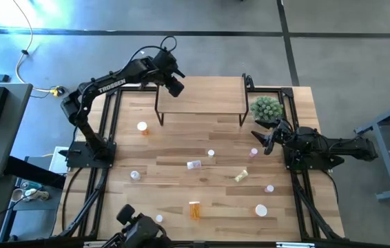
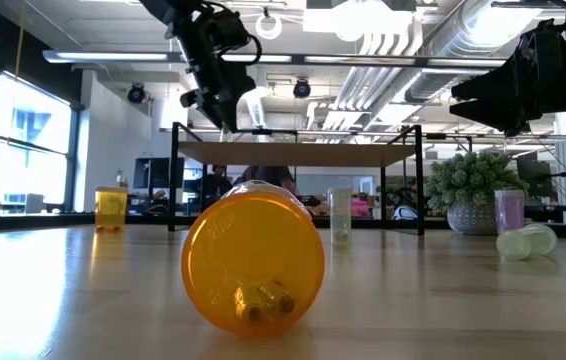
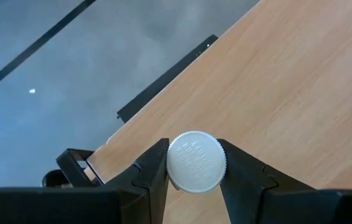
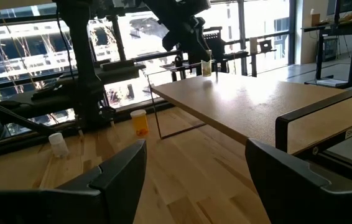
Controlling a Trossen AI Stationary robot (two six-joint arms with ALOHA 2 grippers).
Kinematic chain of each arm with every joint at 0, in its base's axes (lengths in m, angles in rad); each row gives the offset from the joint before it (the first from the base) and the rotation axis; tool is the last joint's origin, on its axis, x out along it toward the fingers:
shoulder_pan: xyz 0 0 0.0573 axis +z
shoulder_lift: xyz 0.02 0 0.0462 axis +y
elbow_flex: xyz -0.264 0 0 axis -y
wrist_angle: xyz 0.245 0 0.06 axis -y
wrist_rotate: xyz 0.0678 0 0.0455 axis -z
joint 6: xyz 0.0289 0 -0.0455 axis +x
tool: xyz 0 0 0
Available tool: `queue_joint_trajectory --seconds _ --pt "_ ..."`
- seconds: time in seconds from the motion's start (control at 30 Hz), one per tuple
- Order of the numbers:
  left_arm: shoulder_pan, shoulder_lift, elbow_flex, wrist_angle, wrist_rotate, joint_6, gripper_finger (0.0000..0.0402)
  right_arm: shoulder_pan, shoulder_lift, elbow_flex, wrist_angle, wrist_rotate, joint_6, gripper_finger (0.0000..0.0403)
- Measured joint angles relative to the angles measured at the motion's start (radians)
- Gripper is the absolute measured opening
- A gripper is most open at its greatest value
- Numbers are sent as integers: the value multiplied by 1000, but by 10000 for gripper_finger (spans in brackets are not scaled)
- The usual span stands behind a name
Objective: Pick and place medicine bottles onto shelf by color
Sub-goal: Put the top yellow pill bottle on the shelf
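My left gripper point(image 1: 175, 87) is over the far left corner of the shelf point(image 1: 202, 96), shut on a pale yellowish bottle with a white cap point(image 3: 196, 162). The bottle also shows in the right wrist view point(image 4: 207, 67), with its base at the shelf top. My right gripper point(image 1: 262, 141) is open and empty at the table's right side, in front of the shelf. Other bottles are scattered on the table. An orange one point(image 1: 143, 127) stands upright, another orange one point(image 1: 194, 209) lies on its side, a pink one point(image 1: 253, 151) stands, and a yellow-green one point(image 1: 241, 176) lies. My left gripper pinches the bottle's white cap point(image 3: 175, 163) between its two fingers, one on each side of the cap's rim. The fingers come from above, pointing down. The bottle is upright below them; I cannot tell whether its base stands on the shelf top or is just above it.
A green spiky plant point(image 1: 267, 109) stands at the shelf's right end, close to my right gripper. In the low view a large orange bottle point(image 2: 253, 260) lies near the table's front edge. More bottles point(image 1: 261, 210) dot the near half of the table.
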Motion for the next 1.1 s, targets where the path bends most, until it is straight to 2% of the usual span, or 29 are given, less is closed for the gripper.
queue_joint_trajectory --seconds 0.8,1.1 --pt "0 -1 0 -56 2 -77 114 0 0 0 0 0 0 264" --pt "0 -1 0 -56 2 -75 139 0 0 0 0 0 0 264"
